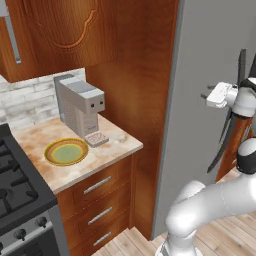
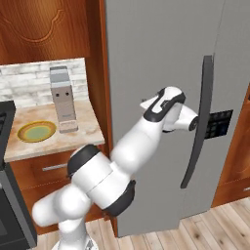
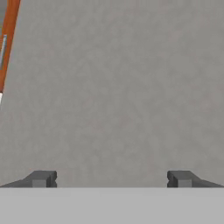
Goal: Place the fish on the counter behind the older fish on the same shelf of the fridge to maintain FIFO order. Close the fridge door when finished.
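Observation:
The grey fridge door stands shut, with its long dark curved handle at its right side. My gripper is open and empty, pointing straight at the door panel from close by, left of the handle. In the hand view the two fingertips are set wide apart with nothing between them. The fish is out of view. The beige counter lies left of the fridge.
A bare yellow-green plate and a grey coffee machine stand on the counter. The black gas stove is at far left. Wooden drawers sit below the counter, and a wood panel runs beside the fridge.

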{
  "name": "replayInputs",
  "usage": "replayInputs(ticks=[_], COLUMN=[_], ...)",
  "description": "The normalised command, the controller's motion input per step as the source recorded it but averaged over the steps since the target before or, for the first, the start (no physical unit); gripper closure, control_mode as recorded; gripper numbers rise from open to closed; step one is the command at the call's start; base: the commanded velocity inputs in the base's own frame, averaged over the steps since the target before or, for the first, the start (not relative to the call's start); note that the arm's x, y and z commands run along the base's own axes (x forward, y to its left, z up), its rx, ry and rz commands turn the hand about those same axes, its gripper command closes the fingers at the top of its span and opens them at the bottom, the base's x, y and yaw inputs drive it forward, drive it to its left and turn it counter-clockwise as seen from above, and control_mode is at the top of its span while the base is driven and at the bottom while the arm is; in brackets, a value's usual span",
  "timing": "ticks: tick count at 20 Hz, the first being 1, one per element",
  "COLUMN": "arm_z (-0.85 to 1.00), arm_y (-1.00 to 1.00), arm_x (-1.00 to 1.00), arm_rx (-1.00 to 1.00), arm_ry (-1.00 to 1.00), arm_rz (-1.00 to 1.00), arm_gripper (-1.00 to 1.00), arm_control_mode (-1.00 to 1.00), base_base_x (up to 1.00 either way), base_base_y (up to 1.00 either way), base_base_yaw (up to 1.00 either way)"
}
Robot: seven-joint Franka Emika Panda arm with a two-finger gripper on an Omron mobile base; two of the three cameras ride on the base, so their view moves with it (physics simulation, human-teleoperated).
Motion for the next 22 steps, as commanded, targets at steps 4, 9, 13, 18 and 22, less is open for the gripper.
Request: replayInputs(ticks=[4,9,13,18,22], arm_z=[0.0,-0.05,-0.16,-0.24,-0.26], arm_y=[0.45,0.56,0.65,0.71,0.74], arm_x=[0.32,0.34,0.4,0.42,0.33], arm_rx=[0.07,0.04,0.02,0.02,0.01], arm_ry=[0.0,0.0,0.0,0.0,0.0], arm_rz=[0.12,0.13,0.14,0.13,0.12], arm_gripper=[-1.0,-1.0,-1.0,-1.0,-1.0], arm_control_mode=[-1.0,-1.0,-1.0,-1.0,-1.0], base_base_x=[0.0,0.0,0.0,0.0,0.0], base_base_y=[0.0,0.0,0.0,0.0,0.0], base_base_yaw=[0.0,0.0,0.0,0.0,0.0])
